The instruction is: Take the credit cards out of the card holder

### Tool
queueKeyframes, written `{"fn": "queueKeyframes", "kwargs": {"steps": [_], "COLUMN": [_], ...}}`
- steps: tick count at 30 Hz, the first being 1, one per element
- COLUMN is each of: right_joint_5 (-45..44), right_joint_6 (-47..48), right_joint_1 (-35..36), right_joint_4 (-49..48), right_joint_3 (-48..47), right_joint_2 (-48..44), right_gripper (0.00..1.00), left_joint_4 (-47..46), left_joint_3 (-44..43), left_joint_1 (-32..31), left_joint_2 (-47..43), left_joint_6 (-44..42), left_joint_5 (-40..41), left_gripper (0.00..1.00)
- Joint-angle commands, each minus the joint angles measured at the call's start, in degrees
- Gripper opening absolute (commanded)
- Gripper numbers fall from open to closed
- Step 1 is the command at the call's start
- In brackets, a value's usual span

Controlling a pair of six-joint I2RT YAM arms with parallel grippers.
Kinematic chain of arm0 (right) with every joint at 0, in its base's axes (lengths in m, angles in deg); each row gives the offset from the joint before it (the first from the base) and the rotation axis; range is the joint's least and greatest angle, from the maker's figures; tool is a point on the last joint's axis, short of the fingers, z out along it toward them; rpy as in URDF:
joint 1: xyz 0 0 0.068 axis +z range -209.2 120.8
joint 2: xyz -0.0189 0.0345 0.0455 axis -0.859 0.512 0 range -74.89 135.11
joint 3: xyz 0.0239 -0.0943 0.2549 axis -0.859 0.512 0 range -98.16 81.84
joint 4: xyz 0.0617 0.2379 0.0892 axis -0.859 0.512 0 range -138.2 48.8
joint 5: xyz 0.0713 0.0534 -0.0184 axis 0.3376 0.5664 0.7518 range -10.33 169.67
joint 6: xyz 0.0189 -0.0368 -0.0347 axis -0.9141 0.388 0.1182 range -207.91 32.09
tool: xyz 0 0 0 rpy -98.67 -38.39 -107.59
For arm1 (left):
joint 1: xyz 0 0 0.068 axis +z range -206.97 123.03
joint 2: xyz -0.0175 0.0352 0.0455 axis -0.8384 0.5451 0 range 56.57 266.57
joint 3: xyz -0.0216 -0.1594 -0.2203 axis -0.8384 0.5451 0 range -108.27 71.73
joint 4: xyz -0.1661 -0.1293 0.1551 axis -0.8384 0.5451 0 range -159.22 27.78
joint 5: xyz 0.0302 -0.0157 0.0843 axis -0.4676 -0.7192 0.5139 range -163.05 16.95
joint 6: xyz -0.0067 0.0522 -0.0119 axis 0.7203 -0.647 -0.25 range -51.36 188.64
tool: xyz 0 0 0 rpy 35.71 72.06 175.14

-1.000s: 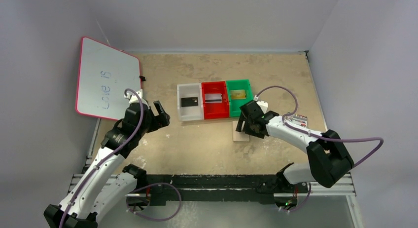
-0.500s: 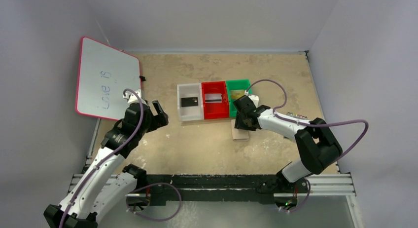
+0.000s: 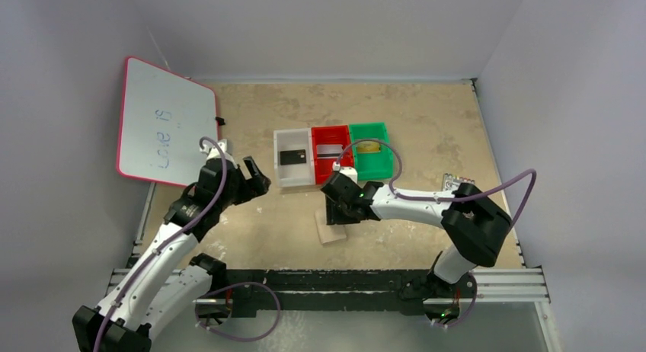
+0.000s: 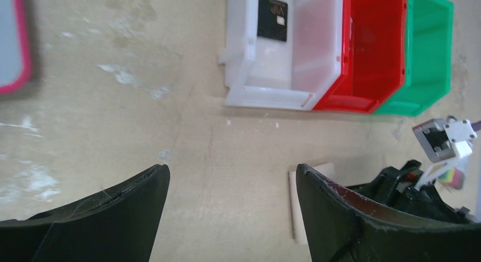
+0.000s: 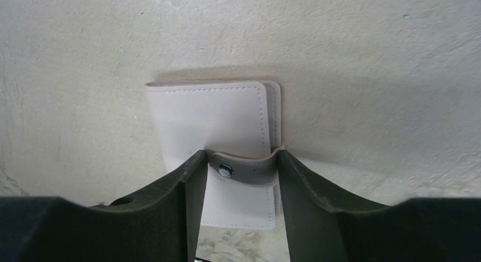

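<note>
- Right claw (image 5: 239, 161) is straddling the snap strap (image 5: 252, 171) of the closed, pale pinkish stitched-leather card holder (image 5: 210, 117). The fingers are sitting at both strap ends; I can't tell whether they're actually pinching.
- The holder is lying flat on the tan bench (image 3: 426, 123), at 6 o'clock from the red plastic bin (image 3: 333, 170).
- Left claw (image 4: 231, 170) is hanging wide open and carrying nothing, at 9 o'clock from the white plastic bin (image 3: 276, 158).
- Black credit card (image 3: 292, 157) is lying in the white bin, silvery-white card (image 3: 329, 149) in the red one, and gold card (image 3: 369, 146) in the green plastic bin (image 3: 373, 166). Anything inside the holder is hidden.
- Risk: nothing is pinning the holder, so tugging the strap is likely dragging or lifting the whole thing instead of popping the snap.
- Risk: fingers slipping off the thin strap, leaving the flap shut.
- Risk: holder opening mid-air and any loose cards sliding onto the bench.
- Risk: purple cable (image 3: 394, 165) is looping over the green bin and could snag it as the arm swings.
</note>
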Motion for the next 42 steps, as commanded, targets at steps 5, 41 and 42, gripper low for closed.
{"fn": "queueKeyframes", "kwargs": {"steps": [5, 41, 42], "right_joint_5": [-2.7, -7.1, -7.0], "right_joint_6": [-1.4, -4.9, -4.3], "right_joint_1": [3.9, 7.0, 7.0], "right_joint_4": [5.9, 3.9, 3.7], "right_joint_3": [-4.3, -2.3, -2.6], "right_joint_2": [2.1, 0.1, 1.1], "right_gripper": [0.51, 0.45, 0.46], "left_joint_4": [-21.3, -38.5, -38.5], "left_joint_3": [14.2, 13.8, 14.1], "left_joint_1": [-3.3, -35.5, -35.5], "left_joint_2": [-1.2, 31.6, 31.7], "left_joint_6": [15.3, 34.7, 34.6], "left_joint_5": [-15.1, 12.0, 12.1], "left_gripper": [0.78, 0.62, 0.61]}}
